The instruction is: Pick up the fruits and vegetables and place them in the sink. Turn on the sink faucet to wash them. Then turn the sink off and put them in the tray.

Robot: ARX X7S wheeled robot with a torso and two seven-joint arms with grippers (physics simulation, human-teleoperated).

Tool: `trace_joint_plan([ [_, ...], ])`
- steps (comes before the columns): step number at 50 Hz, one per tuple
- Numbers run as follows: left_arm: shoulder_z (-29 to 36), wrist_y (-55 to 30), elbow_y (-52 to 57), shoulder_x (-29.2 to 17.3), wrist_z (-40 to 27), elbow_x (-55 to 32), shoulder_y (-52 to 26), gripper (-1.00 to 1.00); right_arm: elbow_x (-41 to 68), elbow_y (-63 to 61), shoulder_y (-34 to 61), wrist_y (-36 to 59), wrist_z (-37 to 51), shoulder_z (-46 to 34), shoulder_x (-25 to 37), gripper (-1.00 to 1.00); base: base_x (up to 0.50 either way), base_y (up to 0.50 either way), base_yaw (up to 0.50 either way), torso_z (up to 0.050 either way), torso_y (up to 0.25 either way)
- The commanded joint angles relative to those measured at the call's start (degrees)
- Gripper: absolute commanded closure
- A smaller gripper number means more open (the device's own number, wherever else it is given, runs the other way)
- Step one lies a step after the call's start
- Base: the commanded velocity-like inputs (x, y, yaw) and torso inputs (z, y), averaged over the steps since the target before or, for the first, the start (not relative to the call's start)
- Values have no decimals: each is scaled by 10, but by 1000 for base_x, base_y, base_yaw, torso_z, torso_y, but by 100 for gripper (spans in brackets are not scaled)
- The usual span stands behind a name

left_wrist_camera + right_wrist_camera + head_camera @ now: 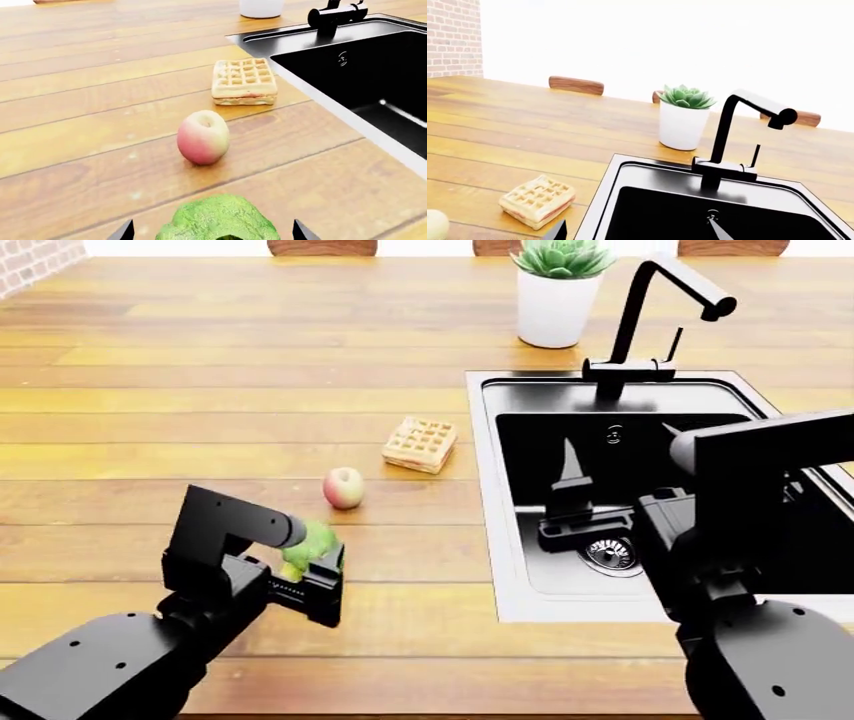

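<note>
Step in hand: the broccoli [310,548] is judged to be under collection by the left gripper [315,575], for carriage to the sink [534,570].
Left gripper: the jaws are seen spread on either side of the broccoli head in the left wrist view; whether they already press on it cannot be told.
Right gripper [582,512]: it is held over the basin with its jaws apart, and nothing is held between them.
Advice for the grasp: the green crown should be centred between the tips before closure, and the lift made straight up, so that the apple [343,487] just beyond is not knocked.
Advice for the carry: the waffle [419,444], lying between apple and sink rim, is best passed over, not brushed.
Broccoli, position: on the wooden counter [200,390], near the apple, well apart from the sink.
Count, produce: one broccoli, one apple.
Count, distractors: one waffle; one potted plant [559,290].
Count, fixtures: one sink, one faucet [651,315].
Tray: not seen in any view.
</note>
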Motion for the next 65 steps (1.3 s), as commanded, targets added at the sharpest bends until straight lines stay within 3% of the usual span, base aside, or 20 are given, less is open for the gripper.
trace_joint_plan([
  [1, 21, -2, -24, -6, 2, 22, 16, -100, 2, 6, -9, -13, 4, -1, 0, -100, 0, 0, 0, 0, 0],
  [10, 51, 16, -58, 1, 6, 35, -3, -100, 3, 15, -21, -31, 5, 1, 0, -100, 0, 0, 0, 0, 0],
  [11, 53, 18, -60, 1, 7, 35, -4, 100, 4, 15, -23, -32, 6, 1, 0, -100, 0, 0, 0, 0, 0],
  [20, 12, 22, -37, 12, -12, 26, -24, 100, 7, 16, -28, -38, 6, 6, 1, -100, 0, 0, 0, 0, 0],
  [30, -136, -48, 87, 33, -66, -42, -94, 100, 15, 8, -16, -19, 10, -5, -3, -100, 0, 0, 0, 0, 0],
  [37, -253, -158, 177, 72, -116, -122, -170, 100, 30, 33, 36, 34, 19, -91, -16, -100, 0, 0, 0, 0, 0],
  [41, -297, -190, 195, 72, -154, -177, -199, 100, 32, 116, 65, 4, 14, -146, -34, -100, 0, 0, 0, 0, 0],
  [47, -319, -185, 182, 56, -202, -236, -208, 100, 34, 256, 95, -85, -10, -202, -71, -100, 0, 0, 0, 0, 0],
  [54, -319, -168, 176, 46, -214, -248, -195, 100, 37, 409, 110, -186, -18, -243, -111, -100, 0, 0, 0, 0, 0],
  [65, -307, -133, 166, 31, -213, -241, -169, 100, 168, 584, 160, -313, 46, -322, -115, -100, 0, 0, 0, 0, 0],
])
